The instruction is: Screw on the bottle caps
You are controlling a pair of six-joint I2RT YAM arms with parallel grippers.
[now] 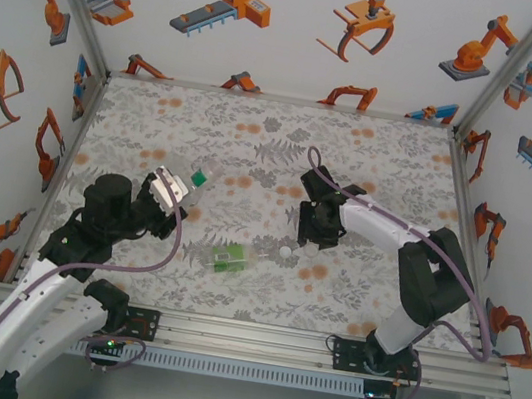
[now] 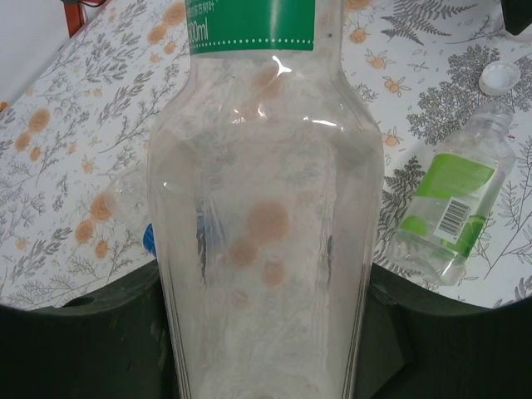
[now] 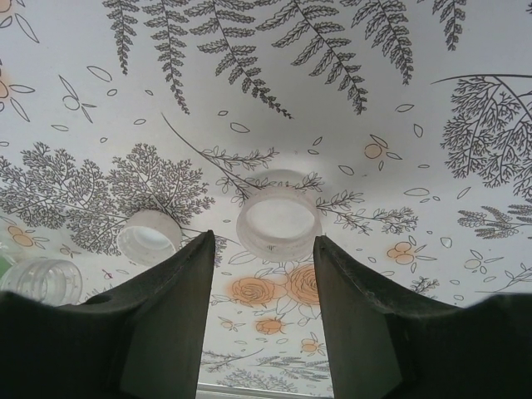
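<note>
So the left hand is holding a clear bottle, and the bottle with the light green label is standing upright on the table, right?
Not quite. The left hand does hold a clear bottle, but the bottle with the light green label is lying on its side on the table, not standing upright. The left wrist view shows it plainly.

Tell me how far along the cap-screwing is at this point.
Done: nothing seen capped; the lying bottle has an open neck. In hand: left gripper clamps a clear bottle; right gripper is open, poised at a white cap. Left: pick that cap, screw it on, then the second cap.
</note>
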